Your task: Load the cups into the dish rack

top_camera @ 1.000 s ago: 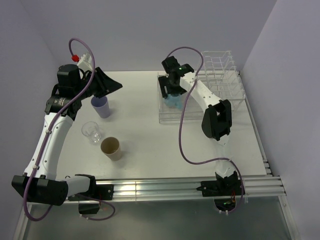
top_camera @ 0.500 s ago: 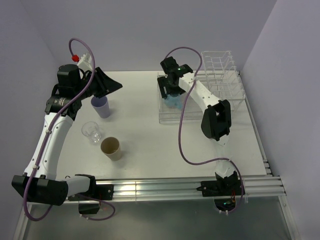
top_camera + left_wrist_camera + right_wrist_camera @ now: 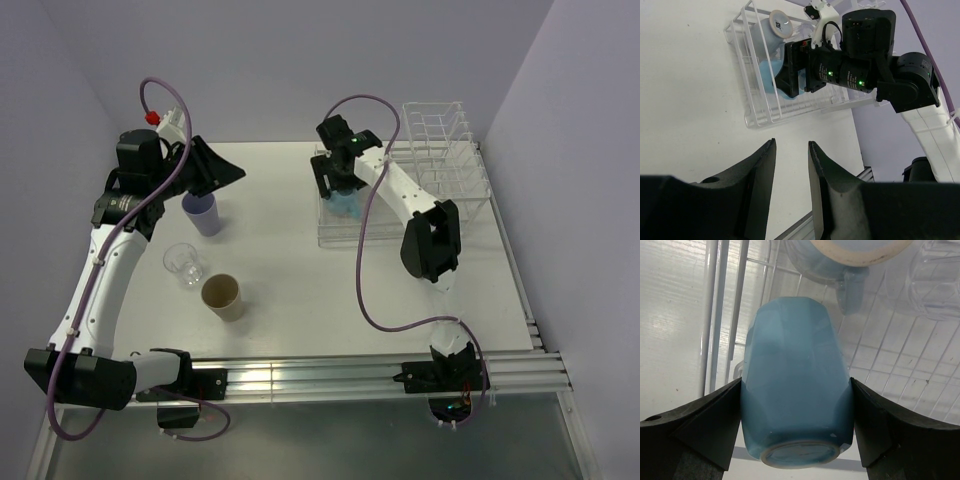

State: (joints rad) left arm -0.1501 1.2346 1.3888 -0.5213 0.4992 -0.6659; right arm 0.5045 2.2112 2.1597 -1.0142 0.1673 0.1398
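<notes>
My right gripper [image 3: 337, 186] reaches into the flat tray of the white wire dish rack [image 3: 447, 150] and is shut on a light blue mug [image 3: 795, 350] that lies tilted over the grid. A second light blue mug [image 3: 845, 255] and a clear glass [image 3: 940, 280] rest in the rack beyond it. My left gripper [image 3: 791, 142] is open and empty, hovering just behind the lavender tumbler [image 3: 203, 214]. A clear glass [image 3: 184, 264] and a tan brown cup [image 3: 222, 296] stand on the table at the near left.
The rack's taller divider section [image 3: 436, 128] stands at the far right by the wall. The rack tray [image 3: 752, 107] also shows in the left wrist view. An aluminium rail [image 3: 330, 375] runs along the table's near edge.
My right gripper has shifted slightly left over the rack tray with the blue mug. The left arm has barely moved.
</notes>
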